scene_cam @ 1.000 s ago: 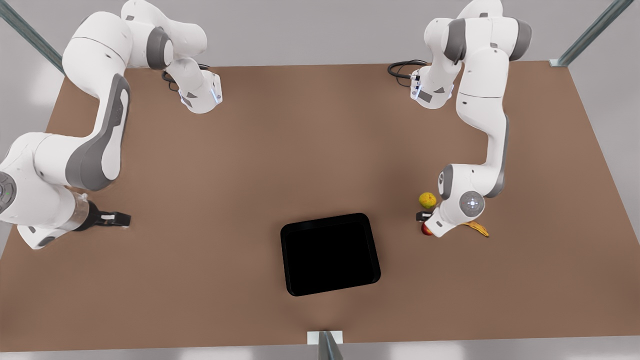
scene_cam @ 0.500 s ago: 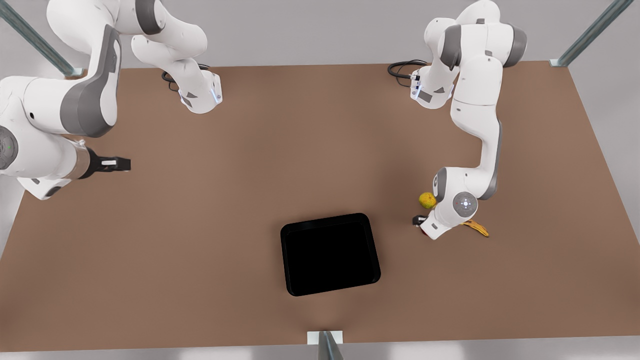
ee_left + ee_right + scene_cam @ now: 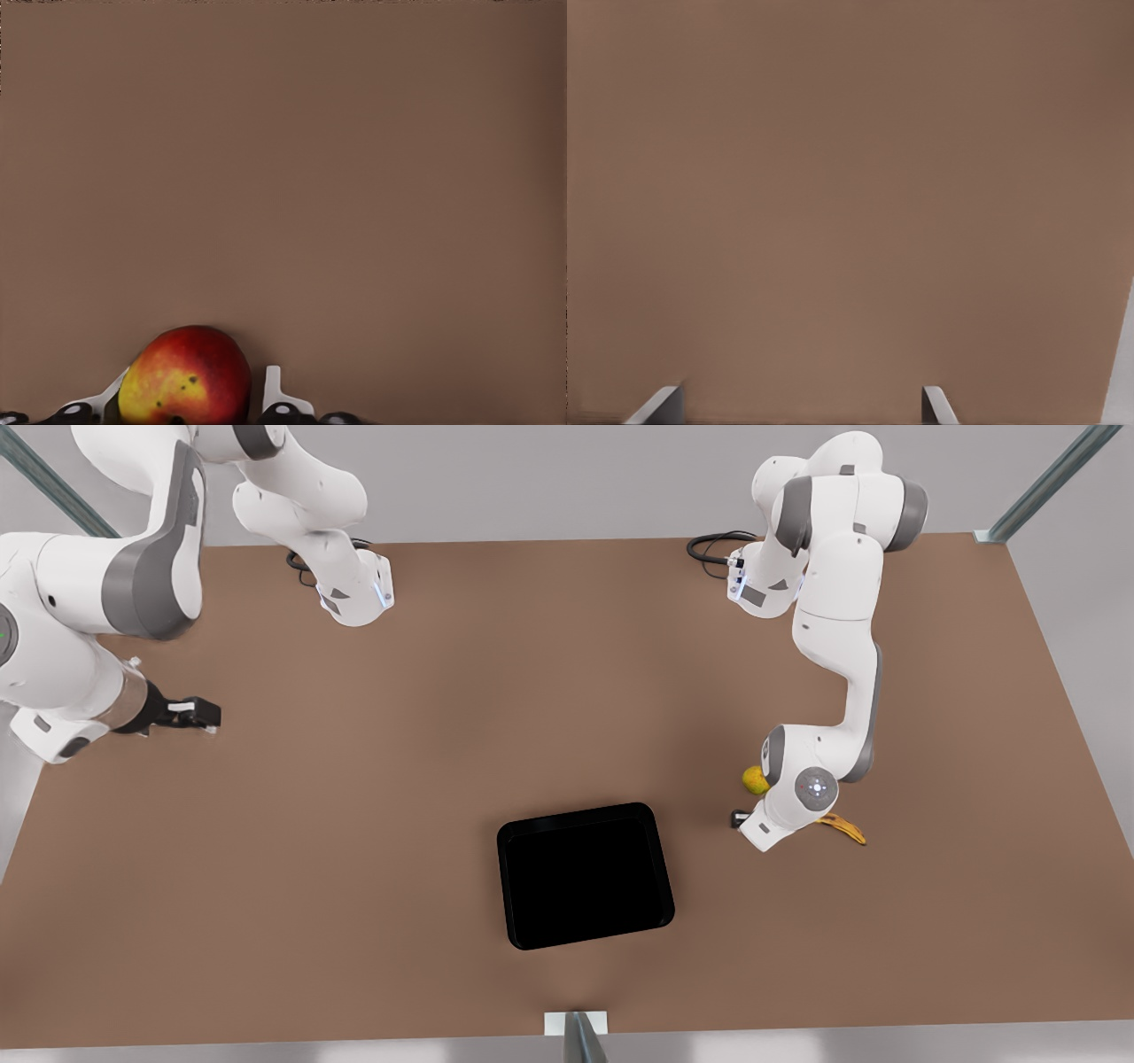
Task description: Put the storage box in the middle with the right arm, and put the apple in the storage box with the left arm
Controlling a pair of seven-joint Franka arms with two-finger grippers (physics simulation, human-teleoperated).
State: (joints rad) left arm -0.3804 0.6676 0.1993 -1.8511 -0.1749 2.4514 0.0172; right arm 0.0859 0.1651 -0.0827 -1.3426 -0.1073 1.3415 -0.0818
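Two arms are working over the brown surface (image 3: 372, 824). Nearest, the storage box (image 3: 585, 875) is lying flat at the middle, nearly square, tilted slightly. Beyond it, the left gripper (image 3: 190, 403) is straddling the apple (image 3: 186, 375), jaws apart, not visibly pressing. Farther off, the right gripper (image 3: 190, 713) is hovering, jaws spread wide.

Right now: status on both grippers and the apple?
Left gripper down on the table, fingers straddling the apple. Right gripper open, waiting clear. Storage box centred, empty, path unobstructed.
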